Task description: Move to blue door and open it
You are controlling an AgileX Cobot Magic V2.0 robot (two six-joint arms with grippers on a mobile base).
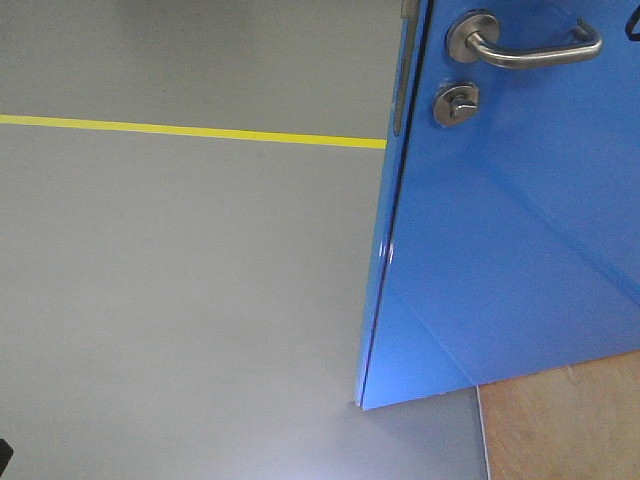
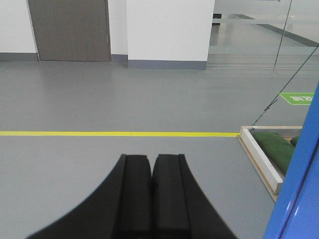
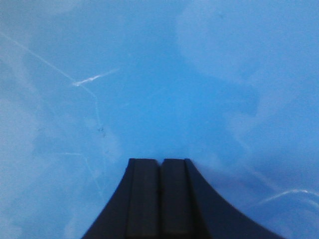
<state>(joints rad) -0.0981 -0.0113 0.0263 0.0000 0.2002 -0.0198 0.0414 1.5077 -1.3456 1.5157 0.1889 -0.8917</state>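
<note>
The blue door [image 1: 520, 250] fills the right of the front view, swung so that its latch edge faces me. Its steel lever handle [image 1: 530, 45] and round thumb-turn lock [image 1: 457, 102] sit at the top. A strip of the door [image 2: 299, 189] shows at the right edge of the left wrist view. My left gripper [image 2: 151, 159] is shut and empty, pointing over the grey floor. My right gripper [image 3: 160, 162] is shut and empty, with its tips close to or against the glossy blue door [image 3: 159, 74], which fills that view.
A yellow floor line [image 1: 190, 130] crosses the grey floor [image 2: 119, 133]. A wooden-framed base with green bags [image 2: 271, 152] lies right of the line. A wooden floor panel [image 1: 570, 420] lies under the door. A grey-brown door [image 2: 70, 30] and white wall stand far ahead.
</note>
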